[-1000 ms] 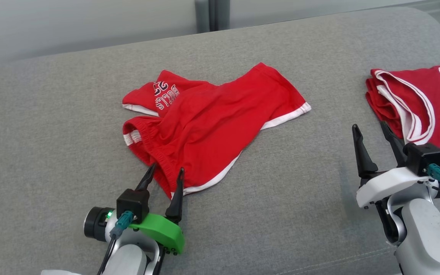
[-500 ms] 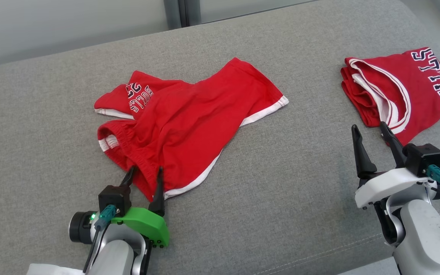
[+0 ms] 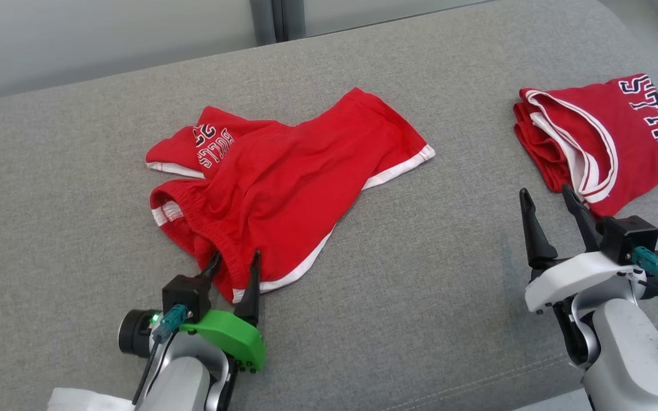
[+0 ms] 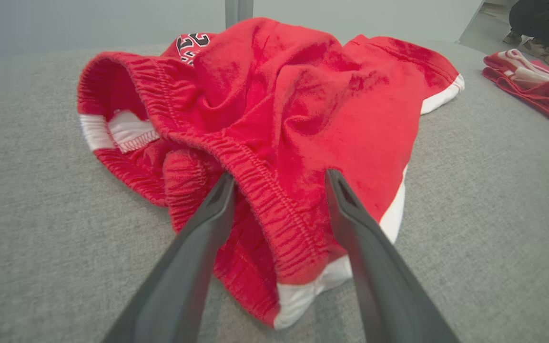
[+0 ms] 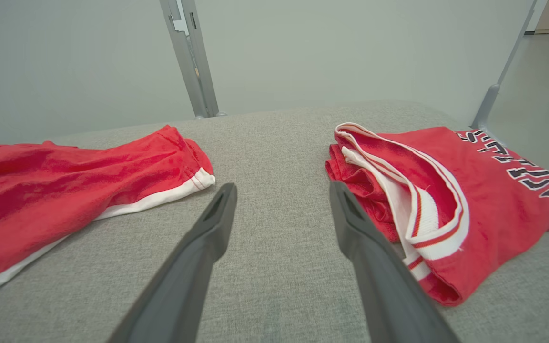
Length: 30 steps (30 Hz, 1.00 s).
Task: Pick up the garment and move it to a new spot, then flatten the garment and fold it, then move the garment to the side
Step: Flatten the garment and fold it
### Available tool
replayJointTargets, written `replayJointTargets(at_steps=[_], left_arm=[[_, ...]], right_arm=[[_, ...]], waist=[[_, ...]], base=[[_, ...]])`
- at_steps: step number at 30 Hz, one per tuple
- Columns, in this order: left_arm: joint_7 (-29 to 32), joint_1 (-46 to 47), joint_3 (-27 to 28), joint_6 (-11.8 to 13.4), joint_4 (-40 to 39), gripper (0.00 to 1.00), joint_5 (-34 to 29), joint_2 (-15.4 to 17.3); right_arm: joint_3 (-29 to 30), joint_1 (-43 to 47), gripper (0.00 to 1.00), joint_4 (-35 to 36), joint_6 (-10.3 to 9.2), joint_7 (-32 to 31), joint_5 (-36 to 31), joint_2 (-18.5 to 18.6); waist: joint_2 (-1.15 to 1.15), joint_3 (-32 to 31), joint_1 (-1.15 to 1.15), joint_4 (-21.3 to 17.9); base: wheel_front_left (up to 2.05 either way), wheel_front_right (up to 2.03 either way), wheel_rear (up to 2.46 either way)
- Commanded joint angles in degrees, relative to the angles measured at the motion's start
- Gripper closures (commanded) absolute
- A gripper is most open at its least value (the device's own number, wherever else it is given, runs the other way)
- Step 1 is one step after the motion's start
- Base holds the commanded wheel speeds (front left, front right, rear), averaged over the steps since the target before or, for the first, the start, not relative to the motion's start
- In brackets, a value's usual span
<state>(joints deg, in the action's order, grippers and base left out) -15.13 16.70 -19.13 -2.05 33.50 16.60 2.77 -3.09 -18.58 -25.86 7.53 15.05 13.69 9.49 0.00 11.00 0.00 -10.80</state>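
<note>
**Head view.** The red shorts (image 3: 289, 182), the garment of the task, lie crumpled left of centre on the grey cushion (image 3: 420, 274). My left gripper (image 3: 236, 257) is at their near corner, its fingers spread to either side of the bunched edge. My right gripper (image 3: 545, 192) hovers spread and empty over bare cushion, just beside a folded red jersey (image 3: 609, 142) at the far right.

**Left wrist view.** The elastic waistband (image 4: 265, 200) runs between my two fingers, which stand apart and pinch nothing. I cannot tell whether their tips touch the cloth.

**Right wrist view.** My fingers frame bare cushion, with a leg hem of the shorts to one side and the jersey to the other.

**Step in hand, as I judge it.** This is the flattening, at the point of a new grasp. The next move calls for pressing the left fingers together on the waistband, deep enough to catch the whole fold. Then I should drag the shorts along the cushion to the left.
</note>
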Motion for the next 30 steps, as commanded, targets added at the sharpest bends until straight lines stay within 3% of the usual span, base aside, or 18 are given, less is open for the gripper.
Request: replayJointTargets(at_steps=[1, 11, 21, 30], left_arm=[[0.04, 1.42, -0.03, -0.55, -0.69, 1.00, -0.08, 0.25], [0.05, 1.86, 5.34, -0.51, -11.30, 1.00, -2.65, 0.26], [0.05, 6.56, 13.64, -0.90, -3.77, 1.00, -6.19, 1.57], [0.05, 11.16, 16.40, -1.15, 3.95, 1.00, -9.46, 3.68]], right_arm=[[-0.16, -0.64, 0.00, -0.19, -0.09, 0.14, 0.40, -0.16], [0.57, 0.76, 0.00, -0.75, -0.10, 0.14, 1.19, 0.49], [-0.55, -0.59, 0.00, -0.43, -0.10, 0.14, 1.60, 0.83], [-1.85, -1.85, 0.00, 0.16, -0.10, 0.14, 2.19, 1.69]], waist=[[0.00, -0.02, 0.00, -0.17], [0.00, 0.03, 0.00, 0.68], [0.00, 1.93, 0.00, 0.97], [0.00, 4.94, 0.00, -0.30]], base=[[0.00, 0.00, 0.00], [0.00, 0.00, 0.00], [0.00, 0.00, 0.00], [0.00, 0.00, 0.00]])
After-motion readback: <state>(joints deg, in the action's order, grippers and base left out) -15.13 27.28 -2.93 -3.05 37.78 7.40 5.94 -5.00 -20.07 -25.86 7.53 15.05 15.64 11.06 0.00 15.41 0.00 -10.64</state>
